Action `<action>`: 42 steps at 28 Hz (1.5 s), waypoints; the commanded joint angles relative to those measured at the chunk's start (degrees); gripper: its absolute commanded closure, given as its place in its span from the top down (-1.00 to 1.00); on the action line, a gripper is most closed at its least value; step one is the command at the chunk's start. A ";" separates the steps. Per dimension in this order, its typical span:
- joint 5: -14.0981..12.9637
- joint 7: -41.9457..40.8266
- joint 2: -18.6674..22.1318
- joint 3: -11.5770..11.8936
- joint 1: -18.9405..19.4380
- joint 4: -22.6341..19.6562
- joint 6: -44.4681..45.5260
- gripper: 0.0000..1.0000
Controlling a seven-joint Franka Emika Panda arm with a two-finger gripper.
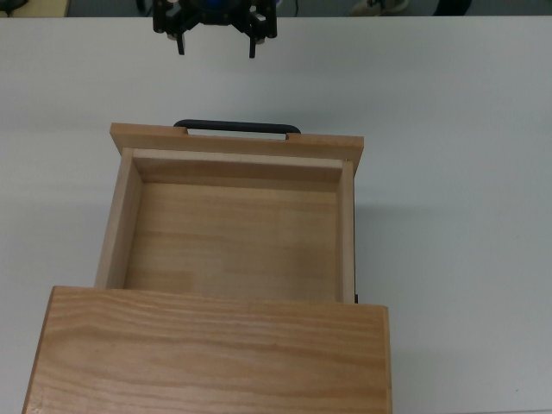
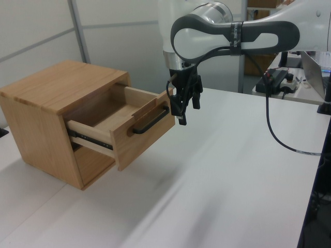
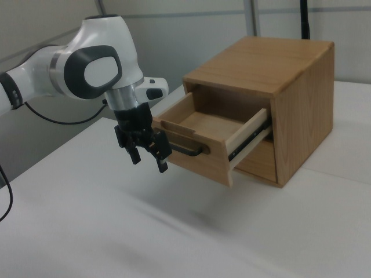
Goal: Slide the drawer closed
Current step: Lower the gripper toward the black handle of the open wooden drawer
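White desk (image 1: 466, 172) fills the top view, with the large grained wooden cabinet (image 1: 207, 354) at 6 o'clock. Its light wooden drawer with a black bar handle (image 1: 233, 216) juts far out toward 12 o'clock, empty inside (bare boards only). Beyond the handle hangs the black two-finger hand (image 1: 216, 45), fingers spread, holding nothing. Rigid and on runners, the drawer should glide under a push on its front panel.

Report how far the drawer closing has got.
Nothing is done yet: the drawer stands pulled well out of the cabinet, its inside bare. In hand: the open gripper hangs in front of the handle, clear of it in the top view. Left: meet the front panel and push the drawer all the way in.
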State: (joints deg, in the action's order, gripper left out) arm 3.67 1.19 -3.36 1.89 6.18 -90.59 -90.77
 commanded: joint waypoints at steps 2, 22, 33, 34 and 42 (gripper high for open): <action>-0.60 0.22 -0.06 -1.10 0.06 0.59 1.12 0.65; -1.21 -0.22 -2.87 -1.36 0.15 0.50 -3.35 -1.00; -1.47 0.65 -7.27 -1.27 0.06 0.59 -11.35 -1.00; -1.65 0.65 -7.62 -1.27 0.06 0.59 -12.05 -1.00; -1.48 3.38 -13.85 -1.27 -0.38 6.46 -13.47 -1.00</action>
State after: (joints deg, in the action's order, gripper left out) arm 3.14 2.95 -13.11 0.43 6.07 -89.47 -103.88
